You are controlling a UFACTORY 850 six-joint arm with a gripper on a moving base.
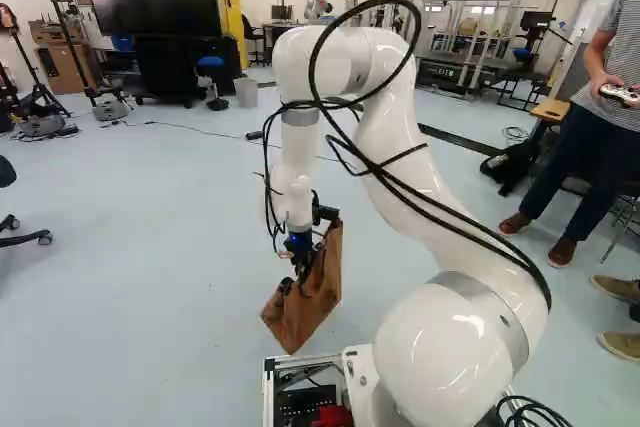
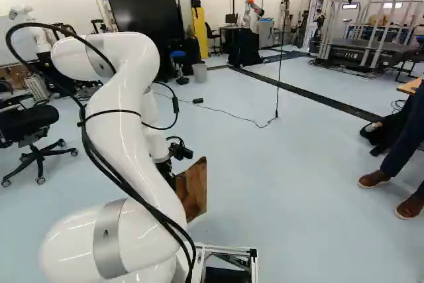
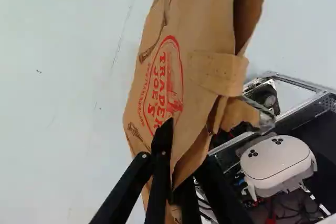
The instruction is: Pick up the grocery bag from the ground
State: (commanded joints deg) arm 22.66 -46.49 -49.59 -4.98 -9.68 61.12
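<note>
Taking the screen (image 2: 147, 21) as landmark, you have: a stool (image 2: 177, 54) just before its right end; a bin (image 2: 199, 72) and a desk (image 2: 229, 29) to its right; a railed platform (image 2: 361, 56) farther right; a swivel chair (image 2: 28, 124) left and nearer you; the bag (image 1: 320, 292) right and nearer you, in the gripper (image 1: 302, 269).

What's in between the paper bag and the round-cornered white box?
A metal rail runs between the paper bag and the white box. You can see it in the wrist view.
</note>
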